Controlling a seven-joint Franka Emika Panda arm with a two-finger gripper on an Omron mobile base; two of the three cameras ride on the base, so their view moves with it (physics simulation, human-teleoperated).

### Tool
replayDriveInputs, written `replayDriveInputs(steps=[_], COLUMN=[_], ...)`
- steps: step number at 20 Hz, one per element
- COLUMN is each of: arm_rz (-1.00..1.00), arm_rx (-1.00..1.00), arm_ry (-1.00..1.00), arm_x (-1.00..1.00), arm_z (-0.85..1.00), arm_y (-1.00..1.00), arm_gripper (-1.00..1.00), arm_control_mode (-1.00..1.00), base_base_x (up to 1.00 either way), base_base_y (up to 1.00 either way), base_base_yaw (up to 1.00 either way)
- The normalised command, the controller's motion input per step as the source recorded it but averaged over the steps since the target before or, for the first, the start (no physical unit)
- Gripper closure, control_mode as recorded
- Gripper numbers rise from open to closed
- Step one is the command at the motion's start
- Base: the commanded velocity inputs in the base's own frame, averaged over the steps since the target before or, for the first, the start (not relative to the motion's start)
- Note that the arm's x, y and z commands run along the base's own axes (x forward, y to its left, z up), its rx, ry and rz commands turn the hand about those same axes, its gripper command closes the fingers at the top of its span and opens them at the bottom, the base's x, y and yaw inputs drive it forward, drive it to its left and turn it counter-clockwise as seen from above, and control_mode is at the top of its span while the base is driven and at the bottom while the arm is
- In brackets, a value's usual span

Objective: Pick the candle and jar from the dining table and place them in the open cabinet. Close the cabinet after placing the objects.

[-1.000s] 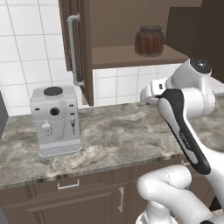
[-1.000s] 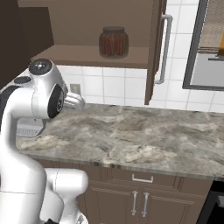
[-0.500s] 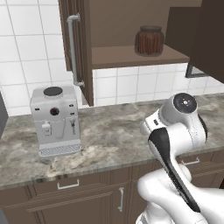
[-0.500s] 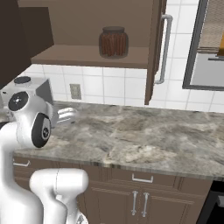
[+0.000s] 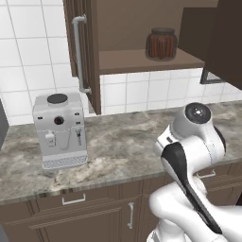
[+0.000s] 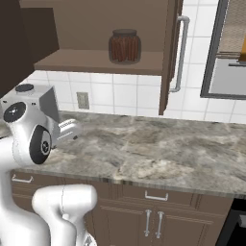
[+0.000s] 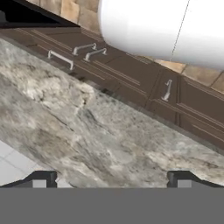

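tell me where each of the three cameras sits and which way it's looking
Left base view: behind the arm to its left, looking forward and down at the counter, coffee machine and open cabinet holding the jar.
Right base view: behind the arm to its right, facing the same counter, cabinet and jar, with the arm at lower left.
Hand view: on the hand, looking down at marble and drawer fronts; open fingers at the bottom.
Both base views share the jar, cabinet and coffee machine.
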Motion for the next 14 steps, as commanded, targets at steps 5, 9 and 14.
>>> replayDriveInputs(steps=[5, 9, 14], arm_rz=[0.09, 0.06, 0.0], arm_rx=[0.04, 0.08, 0.0], arm_ry=[-0.01, 0.0, 0.0], arm_x=[-0.19, -0.25, 0.0], arm_z=[-0.21, -0.25, 0.0], arm_y=[0.0, 0.0, 0.0], arm_gripper=[-1.0, -1.0, -1.0], arm_control_mode=[-1.0, 1.0, 1.0], base_base_x=[0.0, -0.21, -1.0], base_base_y=[0.0, 0.0, 0.0], base_base_yaw=[0.0, 0.03, 0.1])
